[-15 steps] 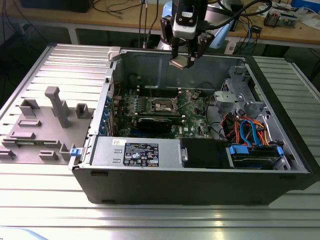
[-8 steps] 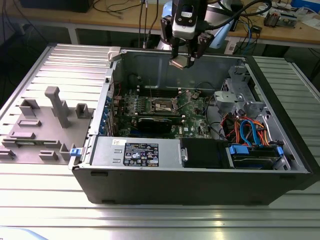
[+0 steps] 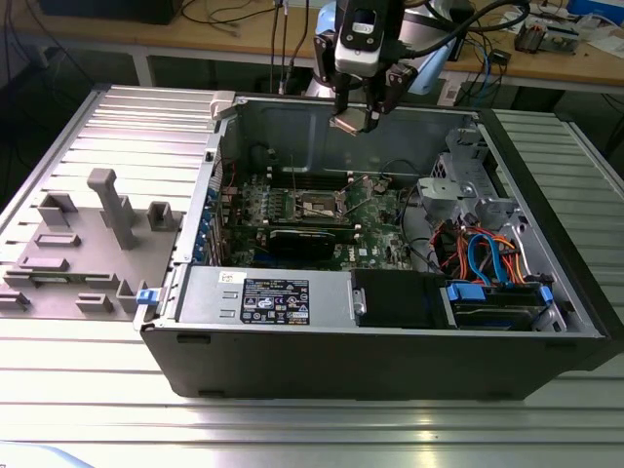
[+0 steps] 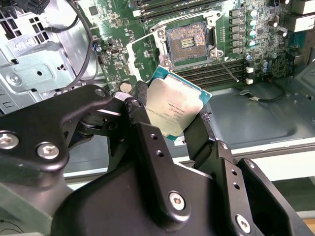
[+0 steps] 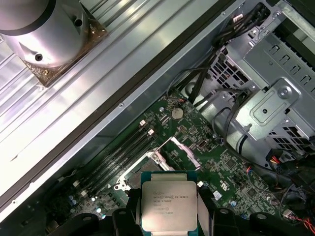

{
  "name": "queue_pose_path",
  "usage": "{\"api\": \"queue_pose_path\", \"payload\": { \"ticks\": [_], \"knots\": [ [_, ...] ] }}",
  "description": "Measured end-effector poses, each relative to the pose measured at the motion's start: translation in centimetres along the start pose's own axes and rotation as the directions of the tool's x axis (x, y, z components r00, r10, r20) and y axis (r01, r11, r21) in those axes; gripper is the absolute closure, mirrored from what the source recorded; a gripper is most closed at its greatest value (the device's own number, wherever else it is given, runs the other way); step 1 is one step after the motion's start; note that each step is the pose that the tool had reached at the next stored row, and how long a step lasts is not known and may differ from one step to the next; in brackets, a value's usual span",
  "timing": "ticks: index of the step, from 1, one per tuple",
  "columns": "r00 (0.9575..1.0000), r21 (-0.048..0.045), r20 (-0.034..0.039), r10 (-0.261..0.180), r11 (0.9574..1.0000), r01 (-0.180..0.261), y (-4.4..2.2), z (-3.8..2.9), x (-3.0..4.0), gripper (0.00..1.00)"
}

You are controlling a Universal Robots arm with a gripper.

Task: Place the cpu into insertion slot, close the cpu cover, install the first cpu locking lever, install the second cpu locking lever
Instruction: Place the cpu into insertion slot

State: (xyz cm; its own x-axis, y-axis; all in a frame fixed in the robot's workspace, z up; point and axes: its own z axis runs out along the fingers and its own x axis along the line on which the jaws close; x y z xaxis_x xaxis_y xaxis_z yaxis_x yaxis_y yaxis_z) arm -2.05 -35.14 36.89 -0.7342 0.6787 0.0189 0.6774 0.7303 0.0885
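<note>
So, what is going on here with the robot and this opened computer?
A robot arm is working over an open computer case. Its gripper holds the cpu by its edges, with the jaws shut on it, up in the air above the green motherboard. The insertion slot is empty and the cpu cover is swung open beside it. The cpu is not yet in the slot.
</note>
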Motion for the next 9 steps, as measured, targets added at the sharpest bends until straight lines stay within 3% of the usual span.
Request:
{"api": "queue_pose_path", "payload": {
  "ticks": [9],
  "knots": [
    [1.0000,-0.0001,0.0005,0.005,1.0000,-0.005,0.00,0.00,0.00,0.46]
  ]
}}
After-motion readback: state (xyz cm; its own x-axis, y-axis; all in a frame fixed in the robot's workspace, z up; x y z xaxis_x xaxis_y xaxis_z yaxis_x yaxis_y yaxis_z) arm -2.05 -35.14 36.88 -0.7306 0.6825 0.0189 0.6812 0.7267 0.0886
